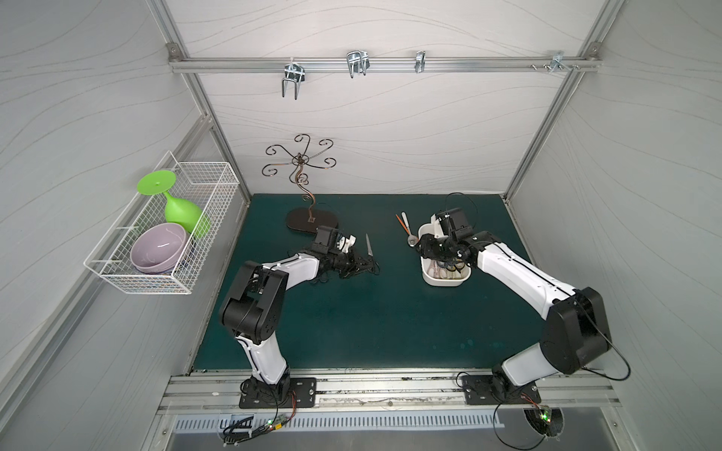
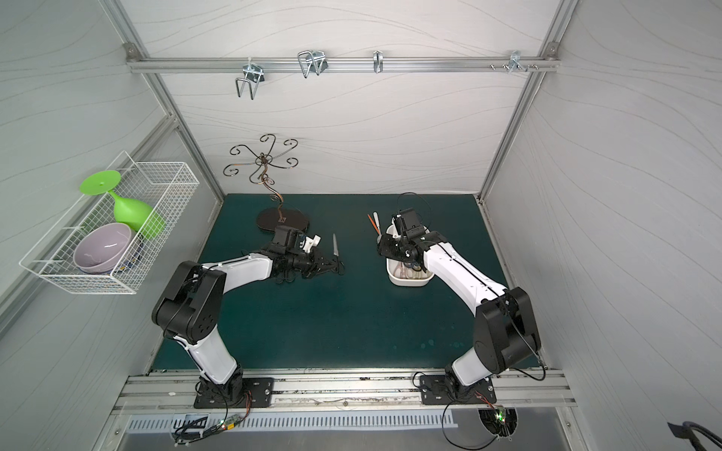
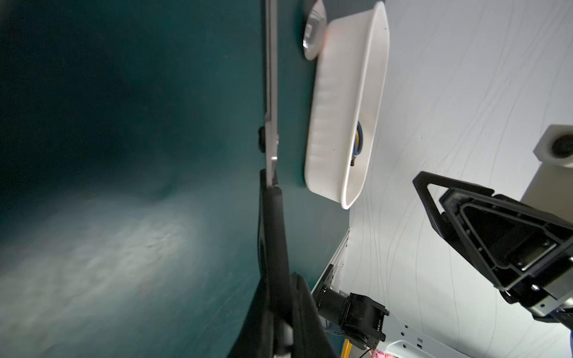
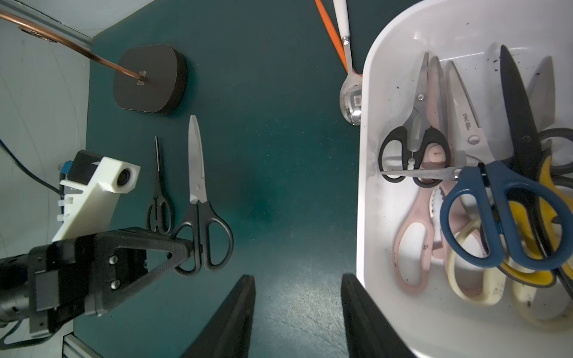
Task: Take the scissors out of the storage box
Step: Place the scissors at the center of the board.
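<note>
The white storage box (image 4: 372, 235) holds several scissors: blue-handled (image 4: 502, 223), pink (image 4: 415, 245), cream (image 4: 465, 282), yellow-and-black (image 4: 547, 214) and a small black pair (image 4: 415, 148). The box stands at the right of the mat in both top views (image 1: 445, 282) (image 2: 406, 282). My right gripper (image 4: 297, 310) is open above bare mat just outside the box's wall, with nothing between its fingers. My left gripper (image 4: 186, 251) is shut on the handle of black-handled scissors (image 4: 198, 173) held up above the mat (image 1: 368, 245). A thinner black pair (image 4: 159, 198) lies on the mat.
A white-handled spoon (image 4: 350, 102) and an orange stick (image 4: 331, 34) lie against the box's far end. The hook stand's dark base (image 4: 148, 80) sits behind the left gripper. A wire basket (image 1: 156, 234) with a green goblet and purple bowl hangs on the left wall.
</note>
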Available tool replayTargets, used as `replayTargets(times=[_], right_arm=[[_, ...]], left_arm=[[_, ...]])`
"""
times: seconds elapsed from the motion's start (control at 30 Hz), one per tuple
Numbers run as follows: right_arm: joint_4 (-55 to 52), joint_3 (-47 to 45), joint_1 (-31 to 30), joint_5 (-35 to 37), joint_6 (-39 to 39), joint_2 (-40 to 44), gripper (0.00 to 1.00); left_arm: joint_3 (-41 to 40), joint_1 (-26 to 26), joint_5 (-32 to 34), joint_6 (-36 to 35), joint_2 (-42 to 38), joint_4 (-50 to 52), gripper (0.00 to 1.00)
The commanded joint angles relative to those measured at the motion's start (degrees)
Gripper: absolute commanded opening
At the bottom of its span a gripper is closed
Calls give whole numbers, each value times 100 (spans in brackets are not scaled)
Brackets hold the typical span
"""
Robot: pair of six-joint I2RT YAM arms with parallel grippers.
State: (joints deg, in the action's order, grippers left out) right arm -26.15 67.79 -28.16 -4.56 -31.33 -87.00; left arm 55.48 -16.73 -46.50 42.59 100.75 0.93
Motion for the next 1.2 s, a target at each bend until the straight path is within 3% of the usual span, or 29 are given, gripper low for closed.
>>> replayTargets(times=[0.0,0.3,0.8,1.17], right_arm=[[-96,-44,0,-27,79,143,50],[-84,-55,-5,-60,75,89,50],[-238,10,-5,89,189,82,50],[-263,49,-5,153,220,107,50]], left_arm=[[147,249,203,-769,-203,955,6],[384,346,434,-1591,-101,2006,7],[525,577,840,-1688,237,2311,10],[735,654,1112,-1938,714,2866,34]])
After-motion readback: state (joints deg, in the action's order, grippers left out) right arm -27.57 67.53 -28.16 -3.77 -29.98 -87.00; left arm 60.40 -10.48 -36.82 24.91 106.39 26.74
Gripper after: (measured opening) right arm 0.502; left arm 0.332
